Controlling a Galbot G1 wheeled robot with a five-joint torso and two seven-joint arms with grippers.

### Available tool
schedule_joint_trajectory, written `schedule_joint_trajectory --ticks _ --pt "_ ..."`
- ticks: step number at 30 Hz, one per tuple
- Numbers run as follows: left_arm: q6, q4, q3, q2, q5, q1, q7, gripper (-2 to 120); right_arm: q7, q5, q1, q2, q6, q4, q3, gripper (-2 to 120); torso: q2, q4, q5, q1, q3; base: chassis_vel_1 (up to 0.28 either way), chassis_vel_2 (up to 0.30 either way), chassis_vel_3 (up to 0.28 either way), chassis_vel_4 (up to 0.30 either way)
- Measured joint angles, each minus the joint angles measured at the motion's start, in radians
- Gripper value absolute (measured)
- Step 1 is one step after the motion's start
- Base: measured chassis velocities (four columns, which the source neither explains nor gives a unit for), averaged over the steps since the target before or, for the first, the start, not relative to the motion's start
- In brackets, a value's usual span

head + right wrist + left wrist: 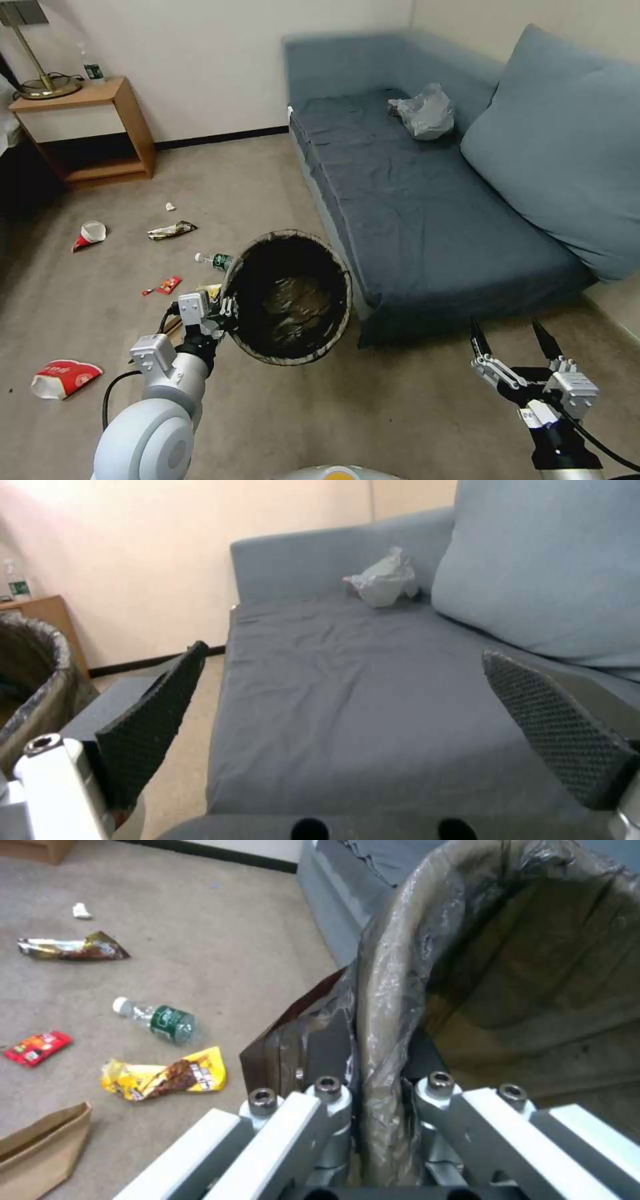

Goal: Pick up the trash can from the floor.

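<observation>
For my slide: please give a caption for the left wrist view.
Left tool shut on the bag-lined rim of the trash can, litter on the carpet.

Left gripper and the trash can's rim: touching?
Touching. In the left wrist view, the left gripper has one finger on each side of the trash can rim, pinching the bag-covered edge.

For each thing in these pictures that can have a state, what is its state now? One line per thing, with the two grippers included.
left gripper: shut on the trash can's rim.
right gripper: open, holding nothing, in front of the sofa.
trash can: tilted, mouth toward the head camera, bag liner over the rim.
water bottle: lying on the floor, cap on.
paper cup: on its side.
plastic bag: crumpled on the sofa.
</observation>
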Motion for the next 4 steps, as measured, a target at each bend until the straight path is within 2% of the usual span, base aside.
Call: schedule_joint_trajectory --ticks 4 --pt "0.003 -0.003 -0.001 0.000 -0.007 -0.001 -0.003 4 0.000 0.000 -0.004 0.000 0.002 0.002 -0.001 100 0.000 0.0000 0.0000 0.000 0.000 0.000 0.000 0.000 0.000"
